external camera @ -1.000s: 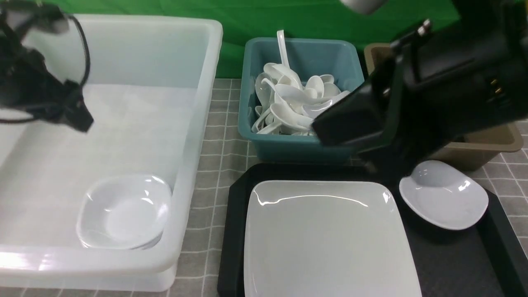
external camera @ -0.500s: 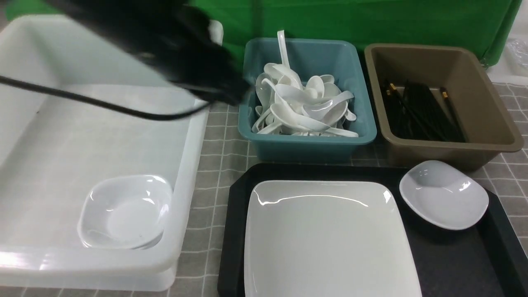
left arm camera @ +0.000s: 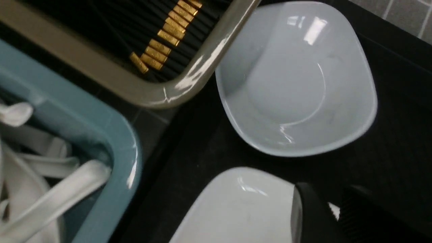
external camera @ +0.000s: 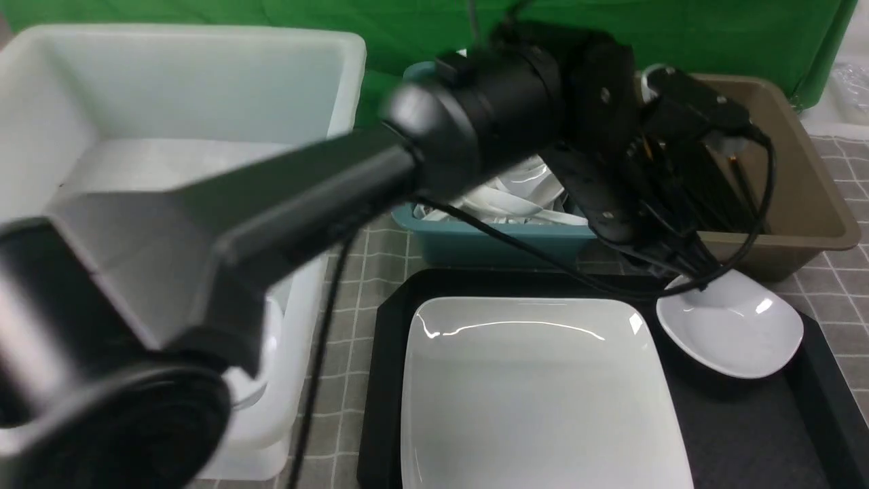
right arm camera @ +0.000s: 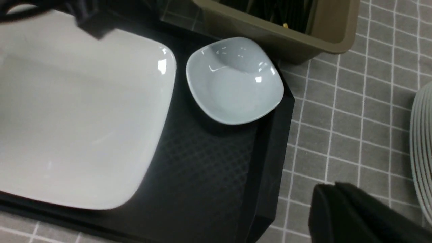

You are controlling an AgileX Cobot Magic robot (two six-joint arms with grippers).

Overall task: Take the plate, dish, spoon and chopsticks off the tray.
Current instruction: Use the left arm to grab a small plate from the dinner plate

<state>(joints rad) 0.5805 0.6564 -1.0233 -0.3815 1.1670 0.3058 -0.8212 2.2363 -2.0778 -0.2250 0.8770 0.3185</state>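
White plate (external camera: 536,394), dish (external camera: 733,333) on black tray (external camera: 740,435), left claw (left arm camera: 330,197) slightly parted, right claw (right arm camera: 329,195) closed

Staged robot lab, green backdrop (external camera: 747,34) (gridded tablecloth (external camera: 836,288))

- I see a table (external camera: 353,272) covered in grey checked cloth.
- On it sit a white tub (external camera: 204,81) at left, a teal bin (external camera: 489,244) and a brown bin (external camera: 808,204) behind, and a black tray (external camera: 747,435) in front.
- A stack of plates (right arm camera: 422,152) lies further right.
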